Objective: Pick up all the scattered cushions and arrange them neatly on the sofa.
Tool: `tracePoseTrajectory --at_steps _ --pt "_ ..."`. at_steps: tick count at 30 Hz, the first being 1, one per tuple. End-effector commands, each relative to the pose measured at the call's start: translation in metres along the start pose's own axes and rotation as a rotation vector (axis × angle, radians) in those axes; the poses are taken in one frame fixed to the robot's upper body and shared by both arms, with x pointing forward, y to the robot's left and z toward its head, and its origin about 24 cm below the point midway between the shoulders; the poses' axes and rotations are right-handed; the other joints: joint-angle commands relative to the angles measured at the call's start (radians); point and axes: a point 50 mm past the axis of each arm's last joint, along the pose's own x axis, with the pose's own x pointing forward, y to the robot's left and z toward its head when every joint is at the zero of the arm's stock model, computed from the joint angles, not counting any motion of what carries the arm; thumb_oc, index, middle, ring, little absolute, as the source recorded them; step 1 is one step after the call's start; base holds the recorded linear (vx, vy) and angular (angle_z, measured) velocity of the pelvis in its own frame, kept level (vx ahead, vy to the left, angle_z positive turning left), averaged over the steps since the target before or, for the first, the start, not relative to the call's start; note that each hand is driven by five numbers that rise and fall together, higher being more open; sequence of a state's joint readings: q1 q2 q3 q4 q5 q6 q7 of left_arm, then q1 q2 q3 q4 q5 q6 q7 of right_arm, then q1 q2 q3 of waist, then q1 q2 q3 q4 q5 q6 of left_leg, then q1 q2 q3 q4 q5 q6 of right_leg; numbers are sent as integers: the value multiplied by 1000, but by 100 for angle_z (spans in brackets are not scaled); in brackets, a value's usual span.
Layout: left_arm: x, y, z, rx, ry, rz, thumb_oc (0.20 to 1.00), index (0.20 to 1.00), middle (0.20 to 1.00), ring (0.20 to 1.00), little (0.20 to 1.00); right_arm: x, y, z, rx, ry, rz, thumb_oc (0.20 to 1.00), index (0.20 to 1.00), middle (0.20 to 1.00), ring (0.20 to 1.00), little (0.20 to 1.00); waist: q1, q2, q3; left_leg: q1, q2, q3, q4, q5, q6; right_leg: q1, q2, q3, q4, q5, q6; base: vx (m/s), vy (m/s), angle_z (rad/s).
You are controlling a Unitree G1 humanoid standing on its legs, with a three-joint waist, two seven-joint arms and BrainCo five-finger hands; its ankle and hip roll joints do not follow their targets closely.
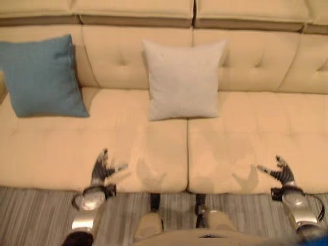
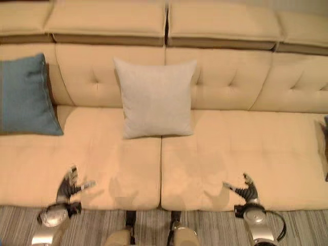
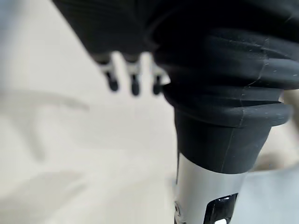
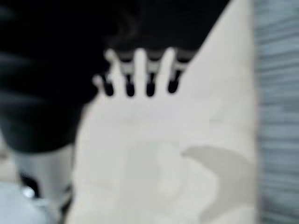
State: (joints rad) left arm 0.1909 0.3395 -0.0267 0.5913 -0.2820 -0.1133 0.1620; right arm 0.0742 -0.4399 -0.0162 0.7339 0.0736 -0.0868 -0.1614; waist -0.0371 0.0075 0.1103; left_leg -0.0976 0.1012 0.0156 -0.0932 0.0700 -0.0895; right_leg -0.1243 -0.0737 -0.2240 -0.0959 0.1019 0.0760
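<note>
Blue cushion point(image 1: 41, 77), grey cushion point(image 1: 183, 79) propped against sofa point(image 1: 246, 143) backrest, tidy. Left hand point(image 1: 101, 170), right hand point(image 1: 279, 171) spread open, empty, over seat edge.

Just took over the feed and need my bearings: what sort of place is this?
Most likely a living room or lounge: a long beige tufted sofa, a blue cushion and a grey cushion propped against its backrest, and striped carpet in front.

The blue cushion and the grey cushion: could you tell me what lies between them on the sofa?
Nothing: between the blue cushion and the grey cushion only bare sofa shows, in both eye views.
</note>
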Motion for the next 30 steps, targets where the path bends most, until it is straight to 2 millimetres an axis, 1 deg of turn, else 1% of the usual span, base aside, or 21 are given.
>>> tracePoseTrajectory --at_steps 1,2,3,7,8,9,10,11,13,16,17,18,20,22,23,24,25,26,27,28,30 --pt "11 -1 5 93 7 -37 1000 1000 1000 1000 1000 10 -4 17 -72 -48 16 1000 1000 1000 1000 1000 10 -25 -12 84 -9 31 6 -1 -48 88 -12 -37 17 -62 78 -30 -9 -5" --pt "7 -4 -18 122 110 -36 1000 1000 1000 1000 1000 7 6 -1 -81 25 48 1000 1000 1000 1000 1000 10 -25 -14 101 -8 32 7 -1 -48 110 -9 -32 18 -72 74 -49 -35 -4" --pt "4 -6 -30 110 162 -24 1000 1000 1000 1000 1000 5 14 -8 -110 50 78 1000 1000 1000 1000 1000 8 -25 -9 104 -8 29 14 0 -49 120 -7 -28 20 -75 70 -53 -40 2" --pt "-5 -10 -63 117 325 -16 1000 1000 1000 1000 1000 -6 34 -38 -111 183 121 1000 1000 1000 1000 1000 6 -26 -11 113 -4 27 42 11 -56 151 -2 -20 9 -83 62 -78 -47 6" --pt "-7 -12 -69 121 357 -9 1000 1000 1000 1000 1000 -8 38 -44 -125 216 133 1000 1000 1000 1000 1000 12 -29 -13 114 -13 -7 81 -12 -46 153 -5 -4 9 -80 59 -106 -24 8" --pt "-7 -12 -69 121 357 -9 1000 1000 1000 1000 1000 -8 38 -44 -125 216 133 1000 1000 1000 1000 1000 12 -29 -13 114 -13 -7 83 -14 -46 154 -4 -4 9 -80 59 -206 36 -11" --pt "-8 -15 -72 103 375 -1 1000 1000 1000 1000 1000 -5 35 -43 -147 226 125 1000 1000 1000 1000 1000 36 -39 2 100 -83 -159 209 -77 -32 134 -13 44 14 -57 57 -160 45 -20" --pt "-8 -16 -72 102 375 -1 1000 1000 1000 1000 1000 -5 35 -43 -147 226 125 1000 1000 1000 1000 1000 37 -38 3 101 -82 -159 211 -79 -32 136 -13 45 14 -57 57 -212 89 -62" --pt "-11 -19 -78 69 408 3 1000 1000 1000 1000 1000 -4 30 -47 -155 259 119 1000 1000 1000 1000 1000 42 -30 0 138 -110 -223 215 -109 -15 93 -22 100 47 -27 73 -152 128 -113" --pt "-10 -22 -77 67 403 -3 1000 1000 1000 1000 1000 -3 28 -47 -147 269 109 1000 1000 1000 1000 1000 36 -27 2 149 -115 -203 186 -127 -2 67 -31 105 61 -15 88 -145 116 -72" --pt "-9 -25 -75 63 398 -8 1000 1000 1000 1000 1000 -2 27 -48 -150 289 101 1000 1000 1000 1000 1000 30 -33 6 157 -130 -164 157 -164 19 20 -49 124 80 16 110 -258 177 -52" --pt "-6 -26 -70 61 377 -8 1000 1000 1000 1000 1000 -1 26 -47 -150 291 93 1000 1000 1000 1000 1000 34 -38 14 157 -154 -164 149 -165 30 -13 -68 125 79 57 135 -358 223 -74" --pt "-2 -25 -67 93 370 -22 1000 1000 1000 1000 1000 2 35 -42 -174 286 125 1000 1000 1000 1000 1000 41 -46 29 161 -169 -117 102 -153 48 -59 -91 112 53 110 166 -310 178 -149" --pt "-1 -24 -65 106 364 -27 1000 1000 1000 1000 1000 2 38 -40 -171 283 127 1000 1000 1000 1000 1000 40 -49 39 155 -168 -102 99 -145 55 -79 -99 101 56 121 167 -270 87 -143" --pt "4 -22 -59 119 349 -24 1000 1000 1000 1000 1000 1 43 -41 -149 293 132 1000 1000 1000 1000 1000 45 -43 51 132 -160 -73 104 -128 65 -86 -96 43 115 68 141 -276 62 -84" --pt "4 -22 -59 119 349 -24 1000 1000 1000 1000 1000 1 43 -41 -149 293 132 1000 1000 1000 1000 1000 45 -43 53 134 -159 -72 104 -129 65 -85 -95 43 118 65 141 -268 70 -71" --pt "4 -22 -59 133 350 -27 1000 1000 1000 1000 1000 -2 45 -45 -153 308 140 1000 1000 1000 1000 1000 61 -35 56 125 -152 -49 108 -124 69 -60 -108 -32 164 24 125 -163 54 -65" --pt "2 -22 -62 143 365 -37 1000 1000 1000 1000 1000 -5 46 -50 -159 320 146 1000 1000 1000 1000 1000 64 -30 50 116 -146 -31 105 -114 75 -44 -115 -66 209 -11 103 -221 64 -66" --pt "1 -22 -64 145 371 -42 1000 1000 1000 1000 1000 -7 45 -55 -161 339 151 1000 1000 1000 1000 1000 65 -25 51 120 -140 -22 97 -109 80 -32 -104 -60 253 -39 89 -129 36 -62" --pt "2 -22 -64 145 371 -42 1000 1000 1000 1000 1000 -7 46 -55 -161 339 151 1000 1000 1000 1000 1000 64 -26 48 117 -141 -22 97 -107 80 -36 -105 -60 252 -37 89 -161 4 -56" --pt "-1 -22 -66 143 376 -45 1000 1000 1000 1000 1000 -16 47 -69 -152 394 158 1000 1000 1000 1000 1000 93 -22 28 111 -128 28 92 -104 85 58 -116 -138 294 -110 81 -172 -42 -63"
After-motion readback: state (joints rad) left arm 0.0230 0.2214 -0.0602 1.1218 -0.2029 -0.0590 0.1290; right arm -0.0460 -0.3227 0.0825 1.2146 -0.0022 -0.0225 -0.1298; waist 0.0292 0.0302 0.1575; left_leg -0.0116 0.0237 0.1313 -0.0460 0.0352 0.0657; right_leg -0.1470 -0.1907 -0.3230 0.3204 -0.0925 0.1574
